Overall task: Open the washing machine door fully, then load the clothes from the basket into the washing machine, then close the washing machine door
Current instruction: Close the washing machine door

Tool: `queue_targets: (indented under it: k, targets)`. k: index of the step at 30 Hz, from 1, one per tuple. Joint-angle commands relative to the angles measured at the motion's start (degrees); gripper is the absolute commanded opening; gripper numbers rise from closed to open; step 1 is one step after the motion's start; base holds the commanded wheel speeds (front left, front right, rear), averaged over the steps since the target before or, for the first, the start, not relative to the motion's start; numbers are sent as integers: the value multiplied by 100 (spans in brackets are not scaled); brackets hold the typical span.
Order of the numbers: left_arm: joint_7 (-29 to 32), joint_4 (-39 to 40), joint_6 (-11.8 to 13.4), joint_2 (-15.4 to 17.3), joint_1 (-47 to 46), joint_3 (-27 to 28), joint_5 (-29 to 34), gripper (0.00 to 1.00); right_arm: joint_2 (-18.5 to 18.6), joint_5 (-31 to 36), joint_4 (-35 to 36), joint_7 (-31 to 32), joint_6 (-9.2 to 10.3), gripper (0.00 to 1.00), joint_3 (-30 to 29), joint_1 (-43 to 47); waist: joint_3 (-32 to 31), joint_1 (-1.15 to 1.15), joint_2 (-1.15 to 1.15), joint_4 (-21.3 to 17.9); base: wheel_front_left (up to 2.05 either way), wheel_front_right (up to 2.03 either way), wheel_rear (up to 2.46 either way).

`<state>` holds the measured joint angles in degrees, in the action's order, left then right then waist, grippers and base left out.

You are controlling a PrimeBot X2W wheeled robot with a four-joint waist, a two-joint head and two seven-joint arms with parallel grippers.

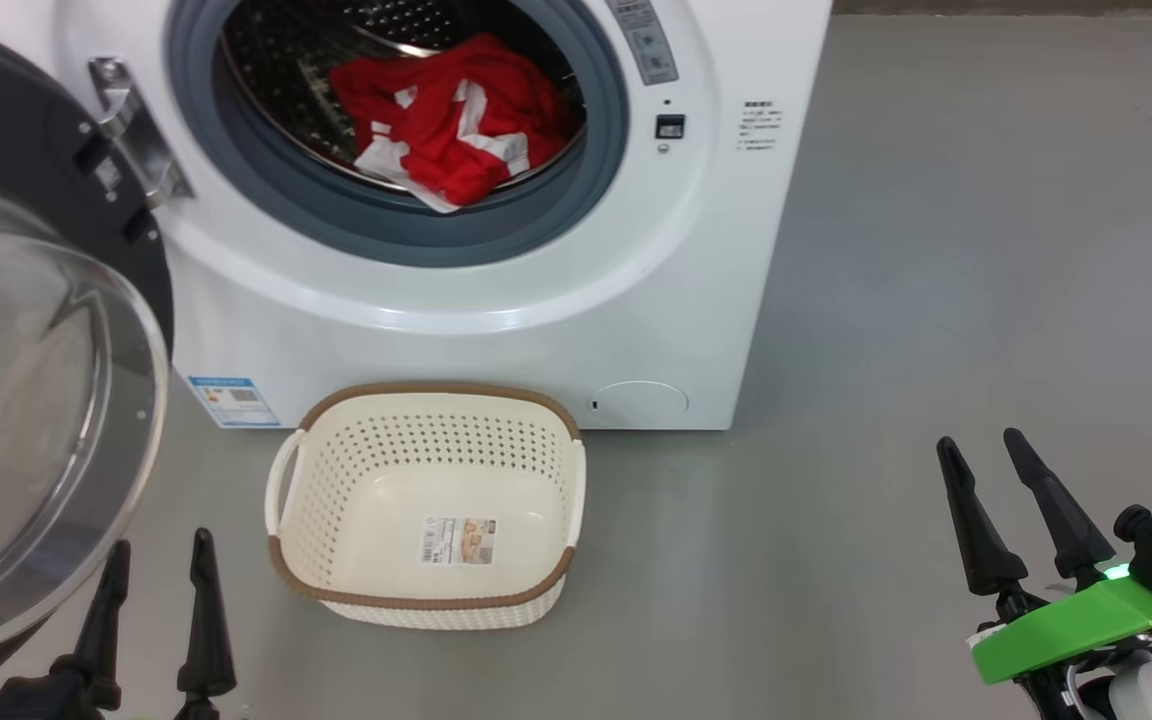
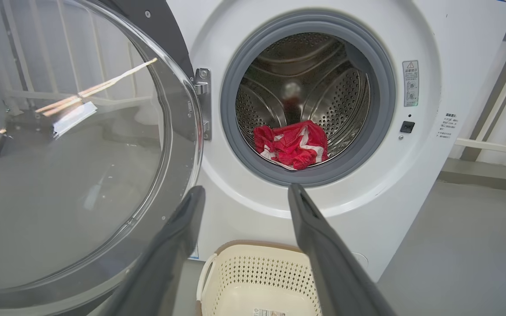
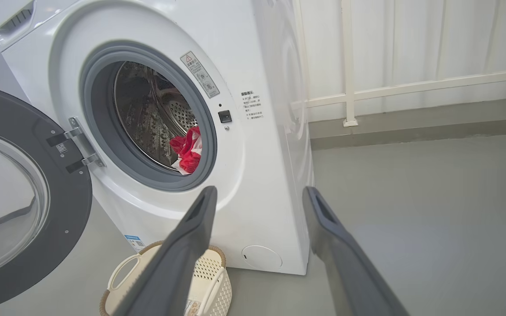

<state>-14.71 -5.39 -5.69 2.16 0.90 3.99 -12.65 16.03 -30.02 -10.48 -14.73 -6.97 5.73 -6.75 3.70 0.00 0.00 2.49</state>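
Observation:
The white washing machine (image 1: 576, 320) stands ahead with its door (image 1: 26, 400) swung wide to the left, glass bowl facing me. Red clothes (image 1: 451, 125) with white patches lie in the steel drum, partly over the grey gasket; the left wrist view has the clothes (image 2: 291, 145) and the right wrist view the clothes (image 3: 187, 149). The cream basket (image 1: 316, 480) sits on the floor before the machine, holding nothing but its label. My left gripper (image 1: 161, 560) is open, close beside the door's lower rim. My right gripper (image 1: 981, 445) is open, well right of the basket.
Grey floor (image 1: 936, 300) stretches to the right of the machine. In the right wrist view a white panelled wall (image 3: 411, 52) with a rail stands behind. A blue energy sticker (image 1: 233, 400) and a round service flap (image 1: 639, 398) mark the machine's lower front.

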Motion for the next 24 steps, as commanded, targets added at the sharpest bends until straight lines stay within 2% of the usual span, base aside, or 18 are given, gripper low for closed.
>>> queue_targets:
  k: [1, 16, 24]
  targets:
    - [-29, 109, 85, 72, -174, 210, 71, 100, 97, 29, 158, -27, -52, 100, 127, -34, -15, 0, 0, 154, 0, 0, 0]
    - [-29, 56, 368, 72, -83, 215, 161, 100, 159, -14, 78, -27, -52, 100, 313, 10, -171, 0, 0, 991, 0, 0, 0]
    - [-29, 53, 407, 72, -74, 258, 209, 100, 144, -6, 82, -27, -52, 100, 348, 53, -244, 0, 0, 1397, 0, 0, 0]
